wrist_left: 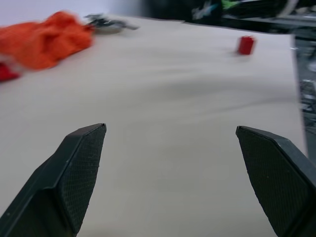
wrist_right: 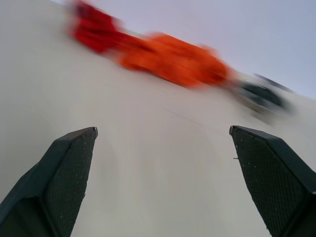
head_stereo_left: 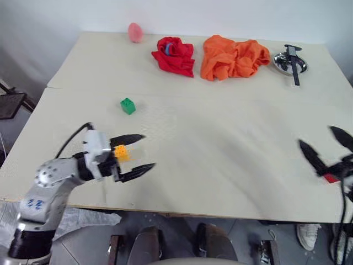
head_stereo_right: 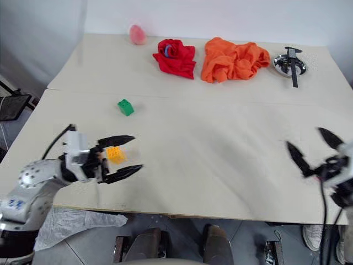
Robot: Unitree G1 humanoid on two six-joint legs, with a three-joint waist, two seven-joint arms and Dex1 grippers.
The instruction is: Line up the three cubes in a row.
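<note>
The green cube sits on the pale table, left of centre. My left gripper hovers near the front left edge, open wide and pointing right. The yellow-orange cube shows between the bases of its fingers, apparently on the table below and not pinched. My right gripper is open at the front right. The red cube peeks out just behind it, and in the left wrist view the red cube stands free on the table.
Along the back edge lie a pink egg-shaped thing, a red cloth, an orange cloth and a metal bowl with a black tool across it. The table's front edge runs just below both grippers.
</note>
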